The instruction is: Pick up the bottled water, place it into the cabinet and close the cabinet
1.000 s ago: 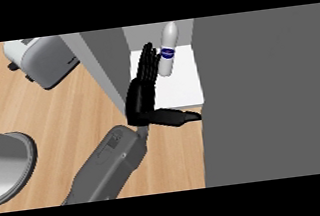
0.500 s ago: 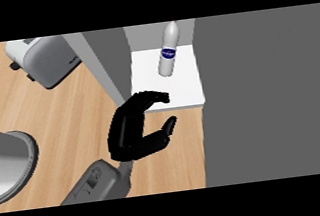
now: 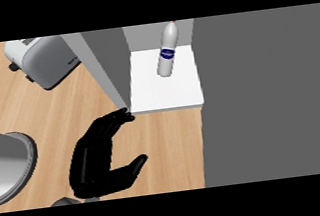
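Left hand (image 3: pixel 99 160) sits low in the head view, over the wooden table (image 3: pixel 45 114), fingers loosely curved, thumb spread to the right, holding nothing. Fingertips (image 3: pixel 121 115) reach the near bottom corner of the grey cabinet door (image 3: pixel 102 66), touching or just at it; exact contact hard to tell. Only a small bit of grey forearm shows at the bottom edge under the hand.

Water bottle (image 3: pixel 166 51) is inside the cabinet, on the white shelf (image 3: pixel 165 91), toward the far side of it, white body with a dark blue label, well apart from the hand. Cabinet is open: the door stands edge-on along the left side of the shelf. Large grey cabinet side (image 3: pixel 273 96) fills the right part of the view.

Silver toaster (image 3: pixel 42 61) sits on the table at far left, just beside the door. Part of a grey round metal object shows at the left edge, near the hand but not touching it.

Right hand not visible.
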Action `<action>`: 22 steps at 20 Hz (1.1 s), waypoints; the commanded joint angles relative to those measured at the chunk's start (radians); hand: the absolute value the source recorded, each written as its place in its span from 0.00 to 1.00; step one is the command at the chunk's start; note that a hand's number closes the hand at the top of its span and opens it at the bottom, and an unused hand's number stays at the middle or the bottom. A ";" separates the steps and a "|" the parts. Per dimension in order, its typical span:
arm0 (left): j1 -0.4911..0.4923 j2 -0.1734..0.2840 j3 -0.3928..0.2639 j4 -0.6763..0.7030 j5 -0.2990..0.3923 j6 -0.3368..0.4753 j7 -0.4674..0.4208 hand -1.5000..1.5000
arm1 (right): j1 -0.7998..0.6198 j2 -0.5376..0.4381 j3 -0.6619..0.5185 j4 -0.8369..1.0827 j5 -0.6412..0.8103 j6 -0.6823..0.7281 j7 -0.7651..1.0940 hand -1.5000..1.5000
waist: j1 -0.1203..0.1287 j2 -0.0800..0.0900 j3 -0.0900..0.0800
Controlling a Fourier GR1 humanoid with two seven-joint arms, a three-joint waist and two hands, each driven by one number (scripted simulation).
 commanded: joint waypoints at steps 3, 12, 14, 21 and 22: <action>0.139 0.107 0.080 -0.154 0.050 -0.022 -0.001 0.00 | 0.037 -0.007 0.121 -0.215 0.194 0.024 0.030 1.00 | -0.008 -0.001 -0.001; 0.294 0.197 0.189 -0.222 0.180 -0.144 -0.024 0.00 | -0.017 -0.075 0.392 -0.253 0.287 0.080 0.144 1.00 | 0.005 -0.007 -0.009; 0.331 0.249 0.224 -0.250 0.198 -0.158 -0.007 0.00 | -0.043 -0.085 0.396 -0.240 0.303 0.070 0.164 1.00 | 0.012 -0.011 -0.009; 0.407 0.307 0.275 -0.294 0.244 -0.249 -0.026 0.00 | -0.080 -0.039 0.550 -0.181 0.235 -0.014 0.221 1.00 | 0.053 0.004 -0.012; 0.407 0.315 0.283 -0.286 0.244 -0.263 -0.031 0.00 | -0.084 -0.022 0.568 -0.154 0.211 -0.032 0.218 1.00 | 0.064 0.009 -0.013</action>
